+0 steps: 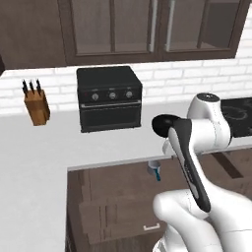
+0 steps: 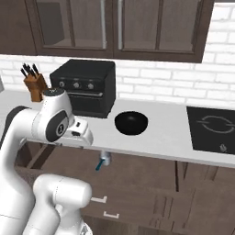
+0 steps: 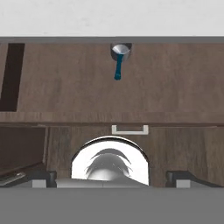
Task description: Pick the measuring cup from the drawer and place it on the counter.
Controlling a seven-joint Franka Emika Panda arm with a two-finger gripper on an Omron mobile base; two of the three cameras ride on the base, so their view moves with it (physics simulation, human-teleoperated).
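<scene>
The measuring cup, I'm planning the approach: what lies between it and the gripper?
In the hand view, bare wooden drawer floor separates the gripper from the measuring cup; nearer the fingers comes the drawer front with its pale handle.

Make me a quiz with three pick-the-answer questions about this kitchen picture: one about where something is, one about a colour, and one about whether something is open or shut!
1. Where is the measuring cup?
A. in the open drawer
B. on the stovetop
C. on top of the oven

2. What colour is the cup's handle?
A. red
B. teal-blue
C. yellow

3. What is the gripper doing?
A. squeezing the cup
B. holding the black pan
C. open, holding nothing

Answers:
1. A, the cup sits at the drawer's back, just under the counter edge.
2. B, a thin teal-blue handle sticks out from the grey cup.
3. C, its fingertips stand wide apart, far from the cup.
</scene>
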